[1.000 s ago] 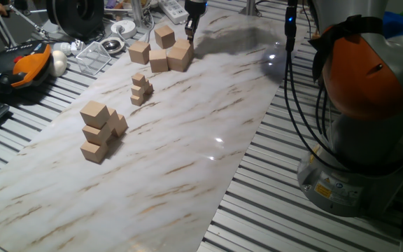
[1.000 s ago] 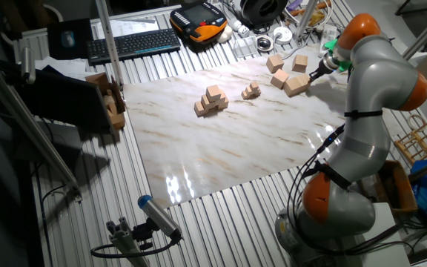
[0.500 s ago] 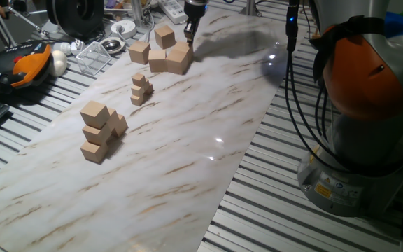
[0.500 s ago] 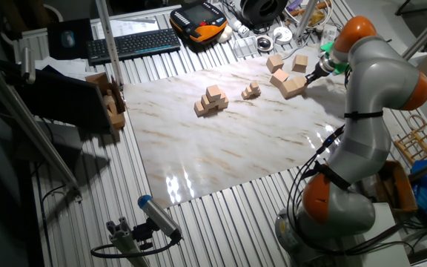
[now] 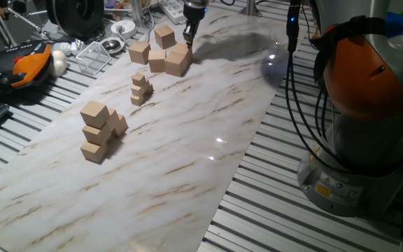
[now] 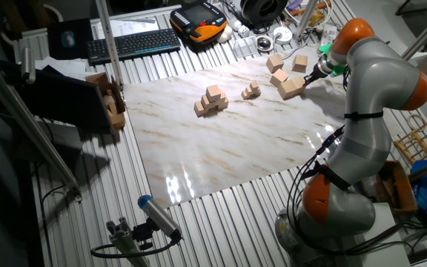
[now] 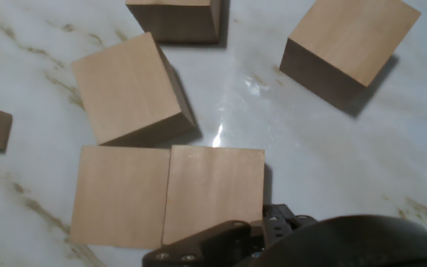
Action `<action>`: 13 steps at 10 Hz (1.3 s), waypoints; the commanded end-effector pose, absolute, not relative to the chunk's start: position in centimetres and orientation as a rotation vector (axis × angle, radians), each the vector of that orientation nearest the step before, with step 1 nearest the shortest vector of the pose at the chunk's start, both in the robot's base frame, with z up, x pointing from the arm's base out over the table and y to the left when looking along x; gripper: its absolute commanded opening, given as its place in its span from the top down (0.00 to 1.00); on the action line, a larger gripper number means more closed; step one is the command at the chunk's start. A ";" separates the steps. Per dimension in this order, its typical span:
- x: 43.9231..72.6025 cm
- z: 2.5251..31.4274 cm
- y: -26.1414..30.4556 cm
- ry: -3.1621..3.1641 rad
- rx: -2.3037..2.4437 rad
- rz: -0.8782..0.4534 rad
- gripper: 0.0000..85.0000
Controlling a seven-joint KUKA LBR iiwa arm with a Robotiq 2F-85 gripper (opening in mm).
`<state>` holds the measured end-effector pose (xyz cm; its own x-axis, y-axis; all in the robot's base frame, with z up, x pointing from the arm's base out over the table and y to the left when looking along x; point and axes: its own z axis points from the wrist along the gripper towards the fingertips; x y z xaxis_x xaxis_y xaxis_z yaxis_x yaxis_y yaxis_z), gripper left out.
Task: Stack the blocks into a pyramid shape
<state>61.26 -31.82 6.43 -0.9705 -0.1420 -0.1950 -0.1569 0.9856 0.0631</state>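
Note:
Several loose tan blocks lie at the far end of the marble board. Two of them sit side by side and touching. Two more lie apart beyond them. My gripper is low over the board with its fingers together, its tip against the far side of the block. Nothing is held between the fingers. Nearer along the board stands a stepped pile of tan cubes, narrowing to one cube on top.
A small heap of much smaller tan cubes sits between the pile and the loose blocks. Beyond the board's far edge lie a clear plastic tray, an orange pendant and cables. The robot base stands at the right.
The gripper has pushed the block at its tip a little sideways, so it now rests against its neighbour. The pile and the small cubes have not moved.

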 end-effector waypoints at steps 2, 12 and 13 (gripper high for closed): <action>61.2 6.5 -31.8 2.940 -0.223 0.117 1.00; 61.3 6.2 -31.7 2.943 -0.213 0.141 1.00; 61.4 6.3 -31.8 2.949 -0.209 0.137 1.00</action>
<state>61.37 -31.77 6.34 -0.9738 -0.1287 -0.1874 -0.1458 0.9860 0.0805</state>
